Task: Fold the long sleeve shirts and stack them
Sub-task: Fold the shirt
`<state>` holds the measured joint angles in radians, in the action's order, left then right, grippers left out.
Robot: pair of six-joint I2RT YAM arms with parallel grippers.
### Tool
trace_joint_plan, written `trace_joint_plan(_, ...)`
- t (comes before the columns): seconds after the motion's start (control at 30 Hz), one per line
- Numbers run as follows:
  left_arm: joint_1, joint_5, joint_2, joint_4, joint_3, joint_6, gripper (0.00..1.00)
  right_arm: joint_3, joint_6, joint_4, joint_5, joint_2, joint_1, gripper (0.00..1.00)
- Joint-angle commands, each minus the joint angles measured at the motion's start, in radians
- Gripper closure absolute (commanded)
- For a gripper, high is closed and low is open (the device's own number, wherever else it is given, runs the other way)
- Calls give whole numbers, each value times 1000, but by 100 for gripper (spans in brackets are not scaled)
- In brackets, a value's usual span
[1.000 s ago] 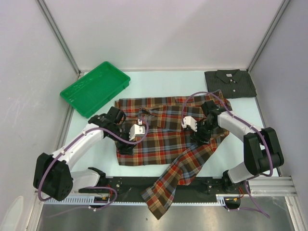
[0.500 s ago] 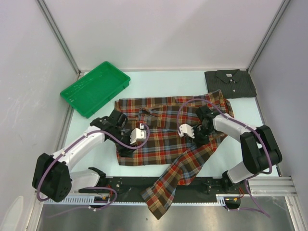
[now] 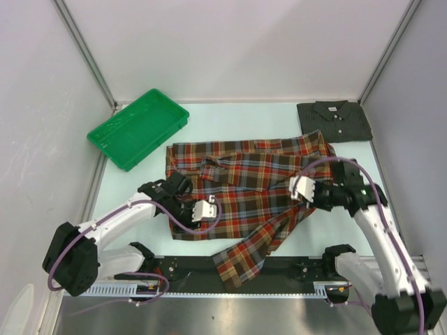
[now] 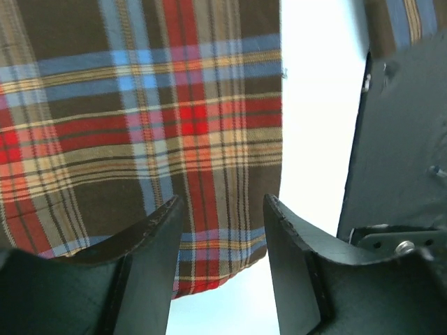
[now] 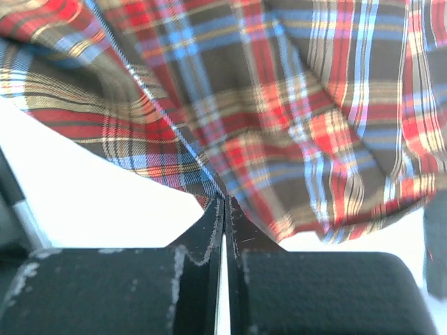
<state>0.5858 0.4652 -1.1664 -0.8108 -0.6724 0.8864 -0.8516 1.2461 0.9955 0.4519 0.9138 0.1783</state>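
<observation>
The plaid long sleeve shirt (image 3: 241, 178) lies spread face up mid-table, one sleeve (image 3: 241, 262) trailing over the front rail. My right gripper (image 3: 296, 192) is shut on the shirt's right edge; in the right wrist view the plaid cloth (image 5: 314, 105) is pinched at the gripper's tips (image 5: 225, 200). My left gripper (image 3: 204, 213) hovers open over the shirt's lower left hem; in the left wrist view the hem (image 4: 202, 265) shows between the open gripper (image 4: 223, 216) fingers (image 4: 150, 251). The charcoal grey shirt (image 3: 334, 120) lies folded at the back right.
A green plastic tray (image 3: 137, 128) sits tilted at the back left. Grey walls close in both sides and the back. The black base rail (image 3: 279, 269) runs along the front edge, also seen as a dark rail (image 4: 398, 139) in the left wrist view.
My right gripper closed on the plaid shirt's right edge and rose, moving slightly right, dragging cloth with it. My left gripper slid toward the near hem and narrowed slightly.
</observation>
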Motion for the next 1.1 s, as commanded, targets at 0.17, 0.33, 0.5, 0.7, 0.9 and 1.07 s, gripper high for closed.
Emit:
trace_joint_plan(0.17, 180, -152, 116, -50, 109, 112, 45, 121, 141, 221, 8, -295, -106, 100)
trace_joint_plan(0.33, 207, -32, 76, -7, -30, -45, 31, 135, 75, 163, 39, -332, -117, 100)
trace_joint_plan(0.5, 262, 174, -126, 166, -160, -354, 20, 148, -14, 40, 62, -257, -118, 100)
trace_joint_plan(0.7, 419, 175, -193, 317, -121, -521, 22, 126, -119, -66, 65, -165, -118, 100)
trace_joint_plan(0.9, 540, 33, -249, 369, -115, -546, 22, 141, -142, -86, 80, -182, -119, 100)
trace_joint_plan(1.07, 609, -71, -303, 378, -118, -549, 26, 155, -139, -86, 68, -199, -120, 100)
